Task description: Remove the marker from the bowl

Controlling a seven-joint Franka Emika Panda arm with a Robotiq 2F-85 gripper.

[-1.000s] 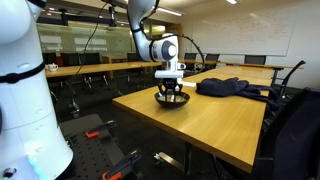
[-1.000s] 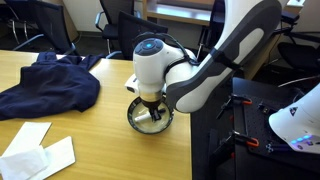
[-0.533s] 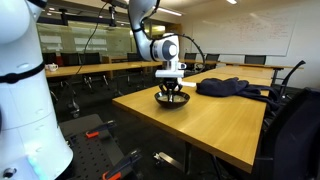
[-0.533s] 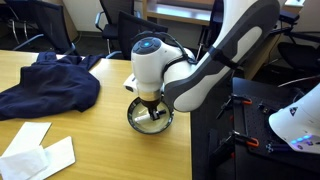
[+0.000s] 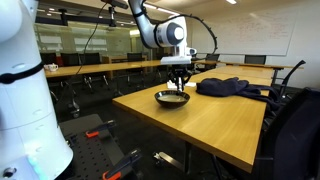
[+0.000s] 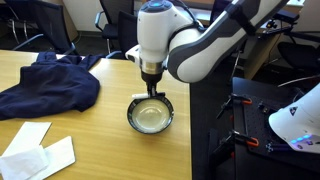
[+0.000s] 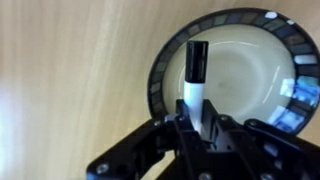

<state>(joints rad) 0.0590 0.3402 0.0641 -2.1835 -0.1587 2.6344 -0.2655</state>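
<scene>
Jaws of the black gripper (image 7: 196,128) are closed on a thin white marker with a dark end (image 7: 195,75), its lower part hidden between them. It is held over the light wooden table (image 7: 70,80), above the shallow round ceramic bowl (image 7: 157,85), whose lower edge is partly hidden by the gripper. In the second exterior view the marker can be made out.

1 marker (image 7: 194,75), 1 bowl (image 7: 158,80), 1 dark cloth (image 6: 45,85), 2 paper sheets (image 6: 48,160).
</scene>
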